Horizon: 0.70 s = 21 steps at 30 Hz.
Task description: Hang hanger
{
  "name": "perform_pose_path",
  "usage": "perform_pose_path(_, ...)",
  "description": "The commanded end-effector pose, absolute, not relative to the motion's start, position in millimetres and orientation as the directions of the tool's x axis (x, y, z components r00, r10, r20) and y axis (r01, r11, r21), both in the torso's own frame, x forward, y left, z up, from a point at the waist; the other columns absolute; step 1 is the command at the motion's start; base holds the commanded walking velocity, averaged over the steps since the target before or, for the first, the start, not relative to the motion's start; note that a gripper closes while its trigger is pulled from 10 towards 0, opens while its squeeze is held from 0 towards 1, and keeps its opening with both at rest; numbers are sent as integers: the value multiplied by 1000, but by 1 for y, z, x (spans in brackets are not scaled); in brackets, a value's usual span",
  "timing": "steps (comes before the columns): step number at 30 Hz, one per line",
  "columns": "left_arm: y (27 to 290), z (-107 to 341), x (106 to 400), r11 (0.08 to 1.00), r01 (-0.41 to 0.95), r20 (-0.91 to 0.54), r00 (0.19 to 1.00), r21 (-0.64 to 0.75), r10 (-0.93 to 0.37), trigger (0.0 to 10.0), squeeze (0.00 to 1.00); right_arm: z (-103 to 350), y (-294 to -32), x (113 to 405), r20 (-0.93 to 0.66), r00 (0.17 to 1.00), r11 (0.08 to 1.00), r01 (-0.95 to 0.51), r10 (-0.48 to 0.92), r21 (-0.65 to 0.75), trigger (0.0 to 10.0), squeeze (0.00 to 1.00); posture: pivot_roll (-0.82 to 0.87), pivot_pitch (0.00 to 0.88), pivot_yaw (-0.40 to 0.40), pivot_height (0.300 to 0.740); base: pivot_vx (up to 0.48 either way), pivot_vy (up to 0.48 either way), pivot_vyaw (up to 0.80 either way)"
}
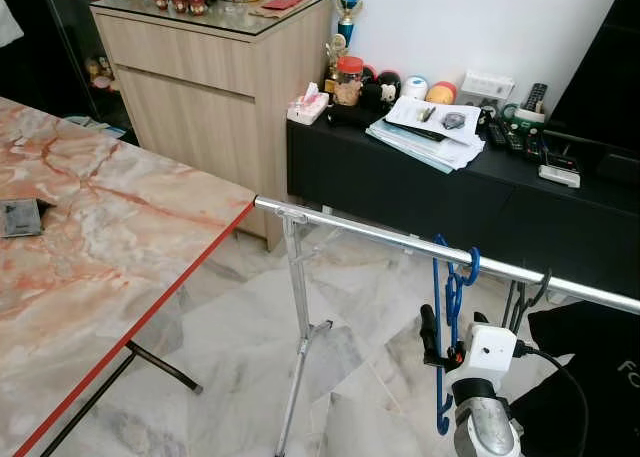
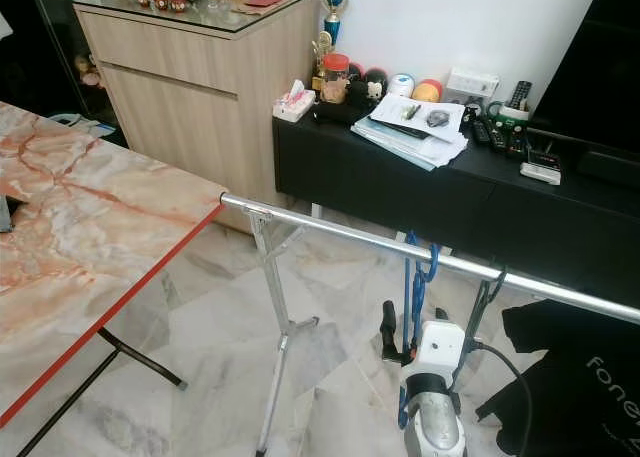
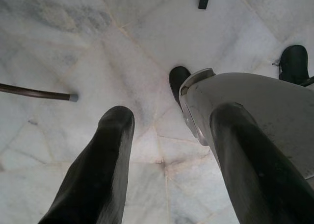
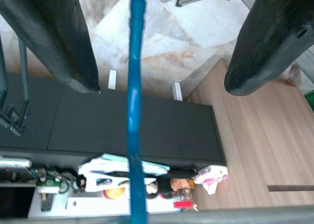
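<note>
**Right gripper open around hung hanger**

Right gripper [image 1: 440, 347] sits just below the rail [image 1: 400, 239], fingers [image 4: 54, 42] spread wide with the blue hanger [image 1: 450, 307] running between them and touching neither. The hanger's hook is already over the rail, beside a dark hanger [image 1: 525, 297] and a black garment [image 1: 590, 377].

To do this step well, I judge the arm should draw straight back and down along the fingers' line, keeping the spread so neither finger brushes the blue bar and swings or lifts the hook off. A slow retreat also spares the light stand [image 1: 300, 357] a knock.

Left gripper [image 3: 167, 160] hangs idle over the marble floor [image 3: 73, 47], fingers apart and empty.

Hard to tell: how deeply the hook seats on the rail, since the head views show it small. The hanger's lower end is partly behind the right arm, and the rail runs off frame on the right.
</note>
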<state>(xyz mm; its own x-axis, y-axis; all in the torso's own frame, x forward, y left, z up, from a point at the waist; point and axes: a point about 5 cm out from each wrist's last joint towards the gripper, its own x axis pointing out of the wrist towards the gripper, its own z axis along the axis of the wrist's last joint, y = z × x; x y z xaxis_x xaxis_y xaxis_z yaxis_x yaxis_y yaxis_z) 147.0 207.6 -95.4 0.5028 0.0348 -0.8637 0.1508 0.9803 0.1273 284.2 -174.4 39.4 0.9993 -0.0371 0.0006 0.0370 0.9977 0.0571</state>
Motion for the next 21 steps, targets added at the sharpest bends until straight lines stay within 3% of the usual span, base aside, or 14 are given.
perform_pose_path(1,194,-102,134,983,167,-888,460,80,-6,10000,0,39,-174,282,4,999,998,38,-39,54,10000,0,-31,66,-58,740,0,0,0)
perform_pose_path(21,212,-98,137,980,183,-887,461,84,-10,10000,0,36,-170,275,-12,999,998,43,-42,51,10000,0,-31,44,-51,740,0,0,0)
